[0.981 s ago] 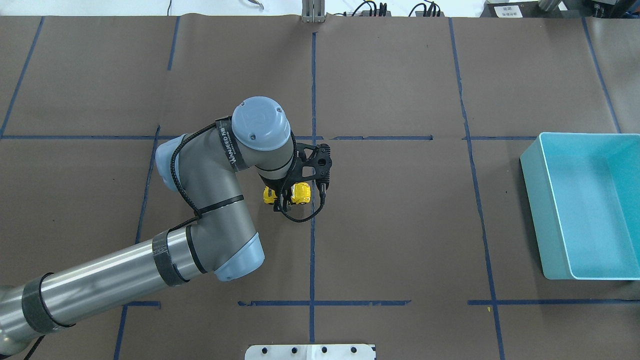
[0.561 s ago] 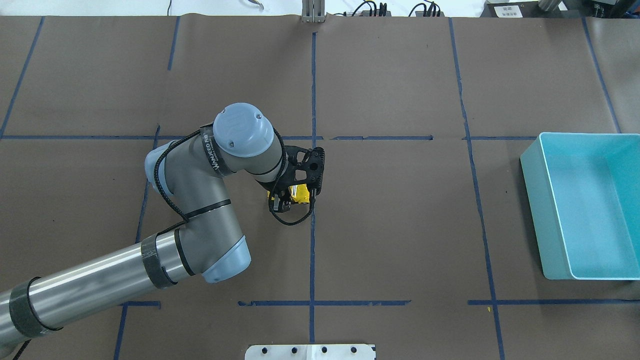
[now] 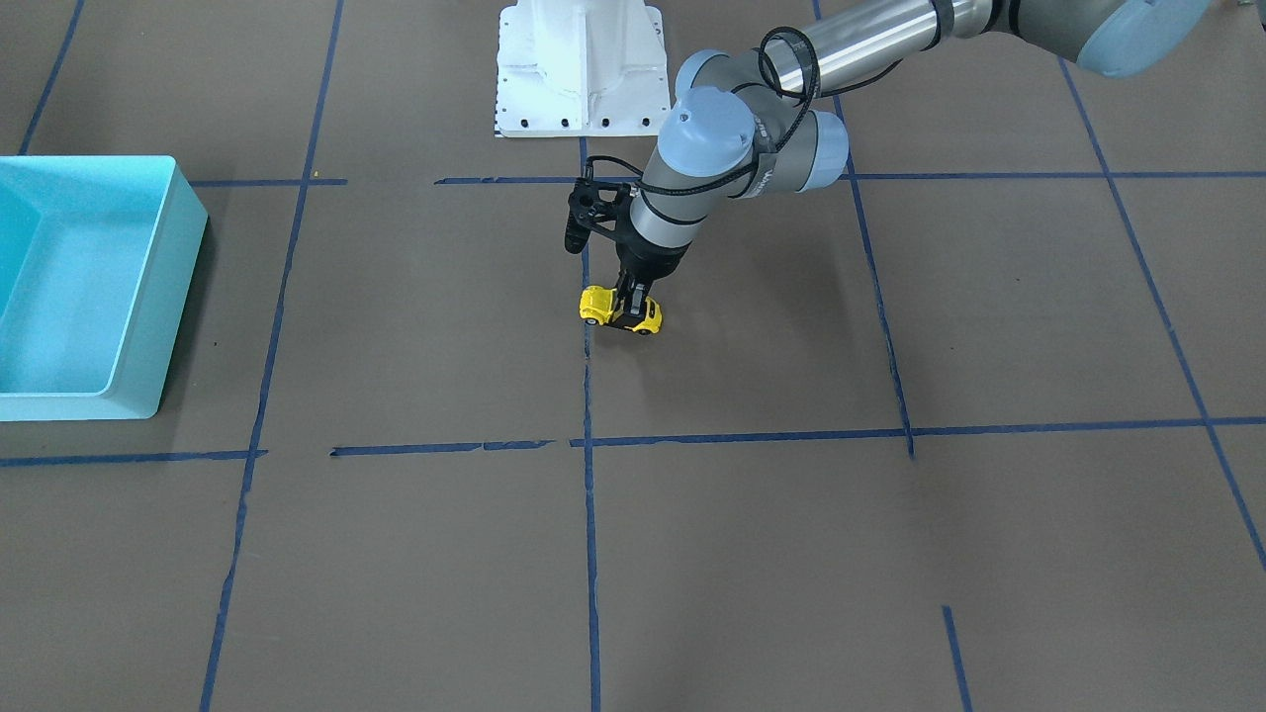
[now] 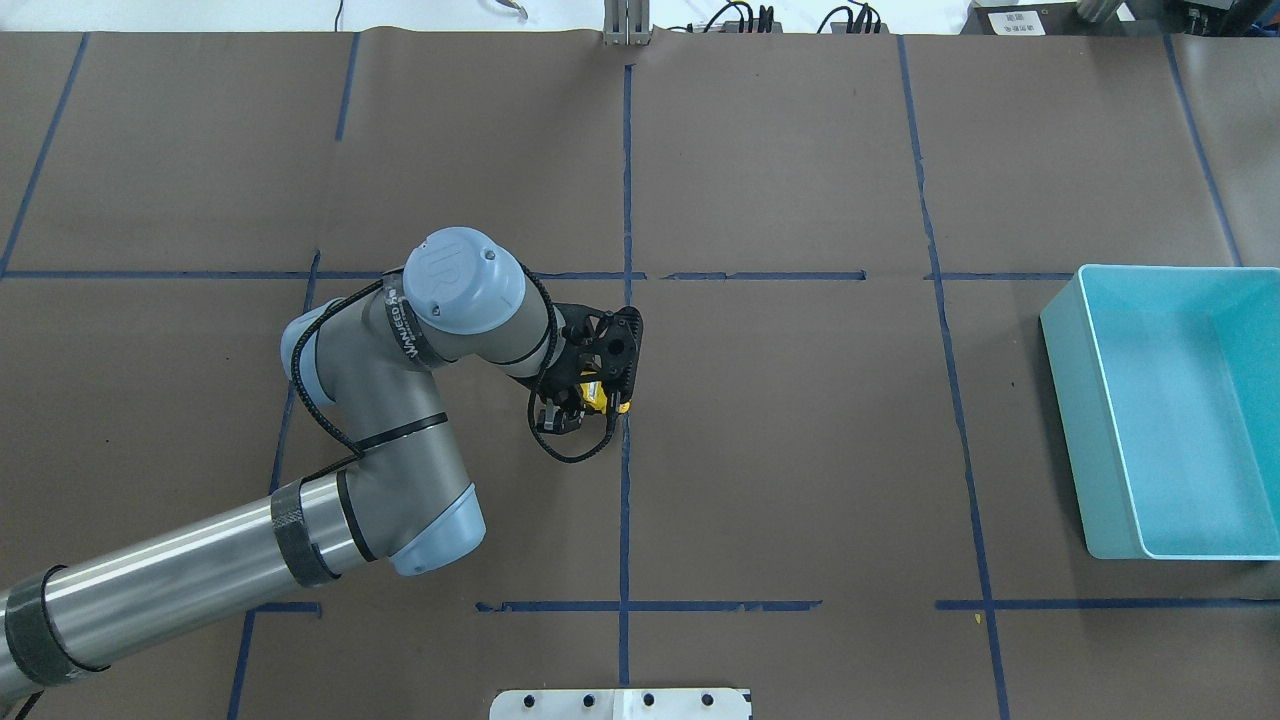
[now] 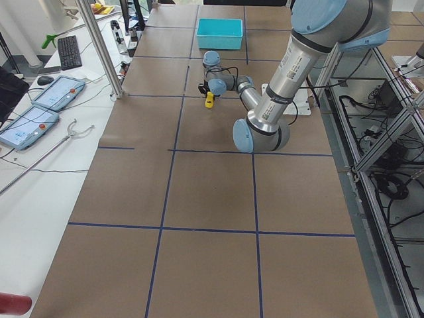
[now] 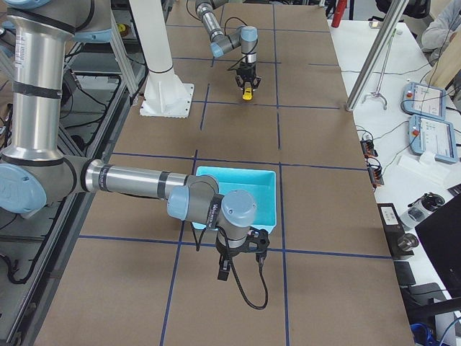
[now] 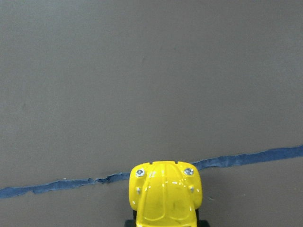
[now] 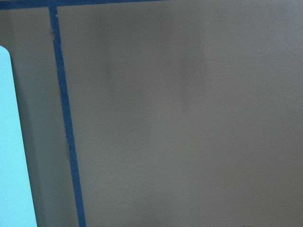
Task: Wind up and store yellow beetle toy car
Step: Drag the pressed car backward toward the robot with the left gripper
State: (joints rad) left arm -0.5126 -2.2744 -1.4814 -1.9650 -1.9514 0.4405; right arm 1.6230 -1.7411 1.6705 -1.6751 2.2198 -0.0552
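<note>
left gripper [image 3: 631, 307]: jaws clamped on yellow beetle toy car [image 3: 596, 303], by blue tape line [image 3: 587, 396]
right gripper [image 6: 241, 263]: jaws wide open
light blue bin [image 4: 1085, 420]: well apart from car

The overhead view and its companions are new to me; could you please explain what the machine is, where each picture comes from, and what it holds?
It is a robot with two arms at a brown table. One picture looks down from behind it, one faces it, two look along the table's ends, and two sit on the wrists. The left arm has its jaws closed on a yellow toy car standing on the table. The right arm hovers beside the light blue bin.
</note>
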